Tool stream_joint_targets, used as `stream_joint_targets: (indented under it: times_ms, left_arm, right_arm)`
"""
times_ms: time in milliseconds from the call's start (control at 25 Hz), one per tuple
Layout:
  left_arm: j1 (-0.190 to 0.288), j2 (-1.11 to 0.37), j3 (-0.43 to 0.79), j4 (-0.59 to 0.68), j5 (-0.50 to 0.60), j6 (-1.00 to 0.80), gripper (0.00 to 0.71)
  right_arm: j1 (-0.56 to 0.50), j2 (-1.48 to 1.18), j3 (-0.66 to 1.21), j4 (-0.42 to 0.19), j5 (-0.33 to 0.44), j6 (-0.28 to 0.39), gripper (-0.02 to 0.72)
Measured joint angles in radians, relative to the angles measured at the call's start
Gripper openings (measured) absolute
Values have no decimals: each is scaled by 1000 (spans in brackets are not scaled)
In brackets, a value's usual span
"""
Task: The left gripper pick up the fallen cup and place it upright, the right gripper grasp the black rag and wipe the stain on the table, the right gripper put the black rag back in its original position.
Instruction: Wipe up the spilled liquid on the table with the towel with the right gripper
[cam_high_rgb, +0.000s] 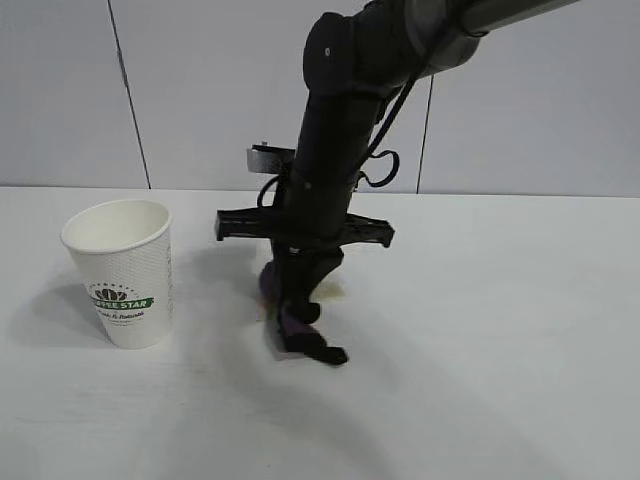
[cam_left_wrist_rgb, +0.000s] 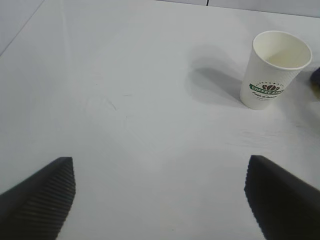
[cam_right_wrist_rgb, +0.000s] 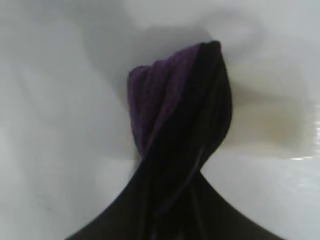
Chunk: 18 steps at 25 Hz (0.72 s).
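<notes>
- We see the right pincer (cam_high_rgb: 300, 325) pinching the black rag (cam_high_rgb: 290, 318) against the worktop (cam_high_rgb: 500, 330) mid-table, over the faint stain (cam_right_wrist_rgb: 272, 131).
- We judge the rag soft and light, best gripped at its bunched top.
- The cup (cam_high_rgb: 122, 272) stands upright; the left pincer (cam_left_wrist_rgb: 160, 200) is spread wide, empty.

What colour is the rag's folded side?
Purple on the black rag, clearest in the right wrist view.

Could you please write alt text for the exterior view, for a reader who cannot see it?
The right gripper presses the black rag down on the white table, over a faint yellowish stain. The cup stands upright to its left, well apart.
</notes>
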Motion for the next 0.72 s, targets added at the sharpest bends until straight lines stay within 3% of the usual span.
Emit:
stream_joint_targets:
  times_ms: [120, 360, 520, 720]
  left_arm:
    - [0, 0, 0, 0, 0, 0, 664]
    - [0, 0, 0, 0, 0, 0, 664]
    - [0, 0, 0, 0, 0, 0, 664]
    - [0, 0, 0, 0, 0, 0, 664]
  right_arm:
    - [29, 0, 0, 33, -33, -13, 95]
    - [53, 0, 0, 32, -62, -13, 95]
    - [53, 0, 0, -19, -55, 4, 95]
    - [53, 0, 0, -138, -12, 74, 95]
